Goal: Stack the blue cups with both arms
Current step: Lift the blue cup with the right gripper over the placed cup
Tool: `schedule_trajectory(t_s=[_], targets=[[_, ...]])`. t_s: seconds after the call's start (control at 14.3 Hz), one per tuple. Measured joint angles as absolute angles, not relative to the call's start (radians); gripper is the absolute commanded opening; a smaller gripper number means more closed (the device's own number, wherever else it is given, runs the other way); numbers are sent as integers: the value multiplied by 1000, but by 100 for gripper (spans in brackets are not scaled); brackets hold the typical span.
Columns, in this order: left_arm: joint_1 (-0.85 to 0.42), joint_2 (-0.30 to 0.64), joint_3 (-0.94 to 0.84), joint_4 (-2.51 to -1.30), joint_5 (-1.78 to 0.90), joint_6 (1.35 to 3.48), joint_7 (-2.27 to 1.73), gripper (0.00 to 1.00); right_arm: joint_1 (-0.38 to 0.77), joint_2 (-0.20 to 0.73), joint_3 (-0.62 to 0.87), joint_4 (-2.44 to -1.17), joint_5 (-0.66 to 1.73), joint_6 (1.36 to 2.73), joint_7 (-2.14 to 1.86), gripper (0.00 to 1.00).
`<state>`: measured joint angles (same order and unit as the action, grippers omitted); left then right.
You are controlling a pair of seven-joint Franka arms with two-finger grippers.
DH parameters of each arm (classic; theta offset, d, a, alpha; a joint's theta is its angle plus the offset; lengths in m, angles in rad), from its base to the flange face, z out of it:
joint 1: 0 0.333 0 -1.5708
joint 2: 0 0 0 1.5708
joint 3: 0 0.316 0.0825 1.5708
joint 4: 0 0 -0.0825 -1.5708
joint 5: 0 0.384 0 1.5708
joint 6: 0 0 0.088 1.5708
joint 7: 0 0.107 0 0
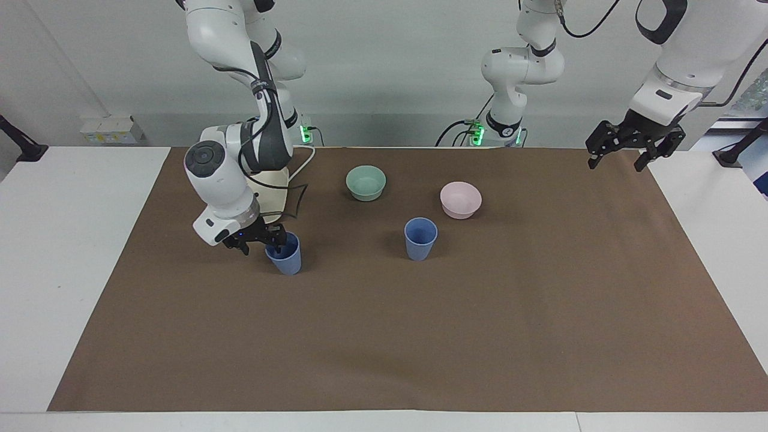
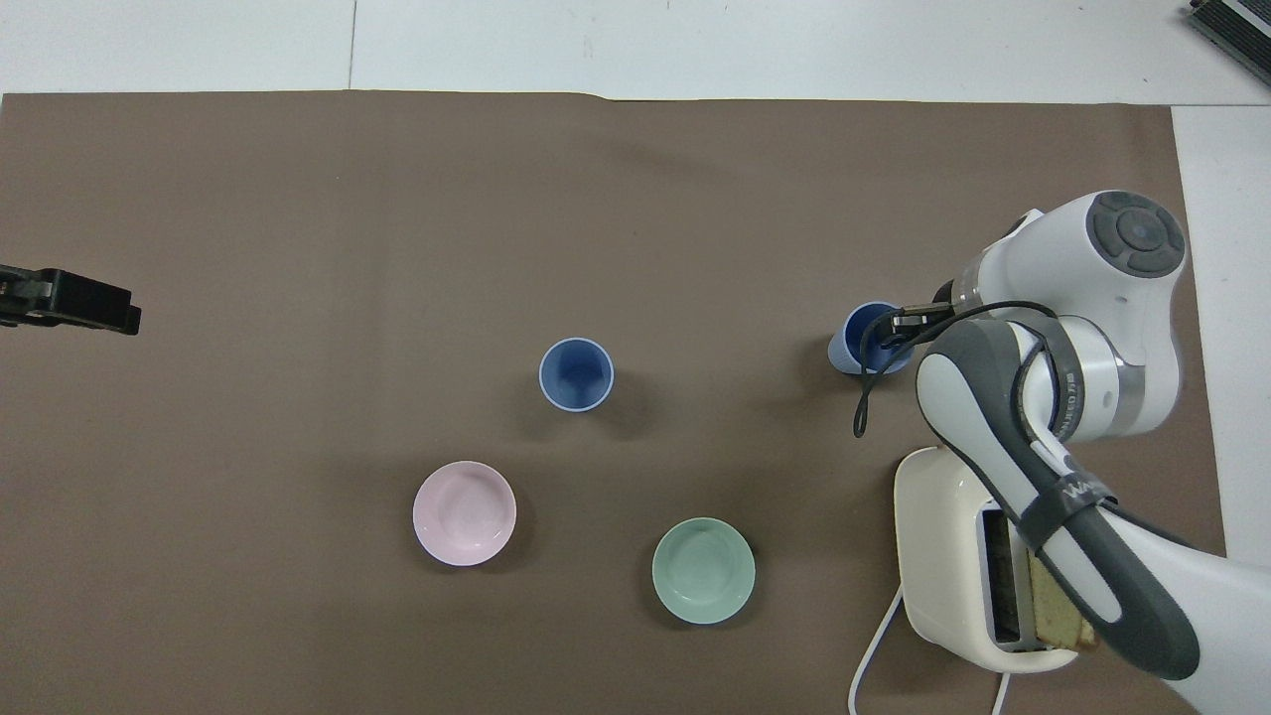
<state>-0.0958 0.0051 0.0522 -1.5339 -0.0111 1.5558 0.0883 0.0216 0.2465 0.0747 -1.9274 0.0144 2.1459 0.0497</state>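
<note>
We start at the right arm's end of the table. The right claw [image 1: 259,239] is low at the rim of one blue cup [image 1: 285,256]. One finger seems to reach just inside the mouth and the other stays outside the wall, on the side toward the right arm's end. We see the fingers apart around the rim, but we cannot tell if they already press on it, so we do not say that the cup is held. The cup stands upright on the brown mat [image 1: 384,336], directly under the claw. The toaster [image 2: 953,556] is near the claw, closer to the robots, with a slice of bread [image 2: 1058,611] in its slot.

Next comes the second blue cup [image 1: 420,237]. It is well apart from the right claw, toward the left arm's end, and also upright with its mouth open to the top. A green bowl [image 1: 366,182] and a pink bowl [image 1: 461,199] stand closer to the robots than this cup.

Last, the left claw [image 1: 619,157] waits in the air over the edge of the mat at the left arm's end, open and empty.

We judge that these cups are light, thin plastic, quite stiff but smooth, so they can slip or tip easily. A pinch on the rim wall, one finger inside and one outside, seems a good hold. The grip should be gentle, because a thin wall may bend. The cups are tapered, so one should slide into the other if it comes straight down.
</note>
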Motion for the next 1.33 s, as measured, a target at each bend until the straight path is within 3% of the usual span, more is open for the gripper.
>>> schedule_trajectory(t_s=[0.7,1.33], targets=[[-95,5,52,-1528,-11,1556,88,100,41,247,82,-1903,19,2141,52,0],[-95,5,52,-1528,-11,1555,88,100,113,241,204,-1612,18,1878,327,0]])
